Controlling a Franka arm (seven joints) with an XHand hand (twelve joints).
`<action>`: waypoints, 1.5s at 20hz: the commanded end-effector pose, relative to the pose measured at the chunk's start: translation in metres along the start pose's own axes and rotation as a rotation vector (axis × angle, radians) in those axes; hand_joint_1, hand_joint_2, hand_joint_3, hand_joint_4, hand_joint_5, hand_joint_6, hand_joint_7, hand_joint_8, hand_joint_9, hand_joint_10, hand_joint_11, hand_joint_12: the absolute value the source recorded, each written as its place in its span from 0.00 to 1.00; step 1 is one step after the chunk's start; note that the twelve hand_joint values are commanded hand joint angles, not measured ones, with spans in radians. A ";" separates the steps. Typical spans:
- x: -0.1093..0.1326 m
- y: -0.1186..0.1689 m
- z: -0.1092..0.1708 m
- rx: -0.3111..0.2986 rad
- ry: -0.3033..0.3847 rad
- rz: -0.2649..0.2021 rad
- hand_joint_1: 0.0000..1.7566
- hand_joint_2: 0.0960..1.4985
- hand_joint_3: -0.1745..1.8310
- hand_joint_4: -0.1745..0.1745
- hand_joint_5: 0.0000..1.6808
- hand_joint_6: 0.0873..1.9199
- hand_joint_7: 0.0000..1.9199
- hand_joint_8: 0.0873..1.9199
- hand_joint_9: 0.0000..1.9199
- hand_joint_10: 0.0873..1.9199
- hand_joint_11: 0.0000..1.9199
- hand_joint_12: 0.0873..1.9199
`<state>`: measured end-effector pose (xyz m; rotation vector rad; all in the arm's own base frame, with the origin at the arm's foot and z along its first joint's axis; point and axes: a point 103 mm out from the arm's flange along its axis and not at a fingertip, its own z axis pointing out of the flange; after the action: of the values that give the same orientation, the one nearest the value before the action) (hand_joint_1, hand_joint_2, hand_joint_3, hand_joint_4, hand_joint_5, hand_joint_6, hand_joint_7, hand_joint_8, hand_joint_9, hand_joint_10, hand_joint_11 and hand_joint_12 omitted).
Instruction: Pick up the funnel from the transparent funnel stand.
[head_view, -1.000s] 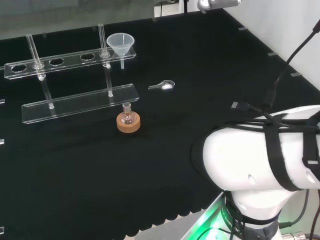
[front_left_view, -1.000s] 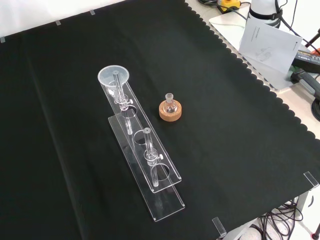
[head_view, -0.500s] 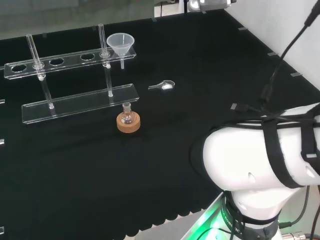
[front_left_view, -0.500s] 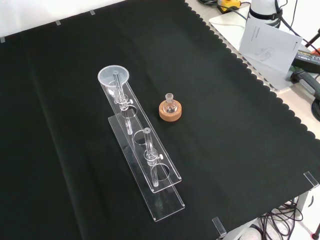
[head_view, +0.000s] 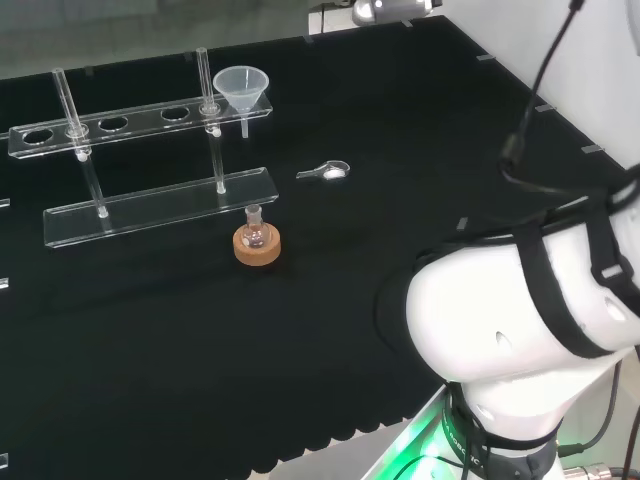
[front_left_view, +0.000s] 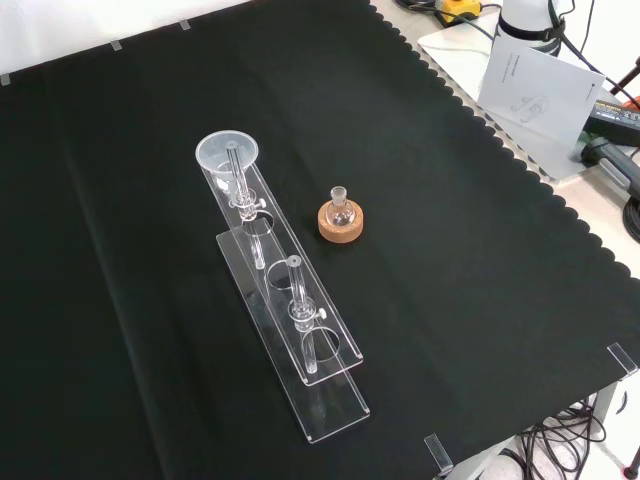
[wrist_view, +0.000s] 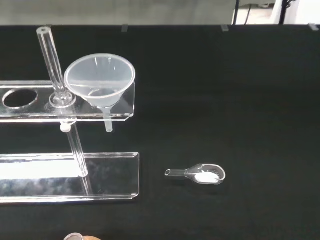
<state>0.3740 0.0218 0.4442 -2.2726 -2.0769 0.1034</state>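
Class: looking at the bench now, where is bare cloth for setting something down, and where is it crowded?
Free: the wide cloth right of the flask on its cork ring in the front view, and beyond the small scoop in the head view. Crowded: around the funnel and funnel stand.

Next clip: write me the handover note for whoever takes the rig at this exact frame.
Hand: no fingers visible, so its state cannot be told.
Funnel: seated in the end hole of the transparent funnel stand, stem hanging below the upper shelf.
Nearby: small flask on a cork ring in front of the stand in the head view; a clear scoop with white powder lies on the cloth.
Done: nothing yet, funnel untouched.
Left: approach, grasp the funnel, lift it clear.
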 end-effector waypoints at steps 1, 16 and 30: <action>0.006 0.056 0.026 0.041 -0.006 -0.070 0.07 0.68 0.25 0.52 0.16 0.00 0.04 0.20 0.09 0.31 0.00 0.72; 0.030 0.129 0.078 0.205 -0.028 -0.167 0.22 0.59 0.22 0.54 0.15 0.00 0.03 0.26 0.09 0.33 0.01 0.74; 0.055 0.159 0.116 0.321 -0.132 -0.161 0.29 0.52 0.21 0.53 0.10 0.00 0.00 0.23 0.06 0.36 0.06 0.78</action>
<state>0.5066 0.0415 0.3426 -1.9719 -2.1429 0.3822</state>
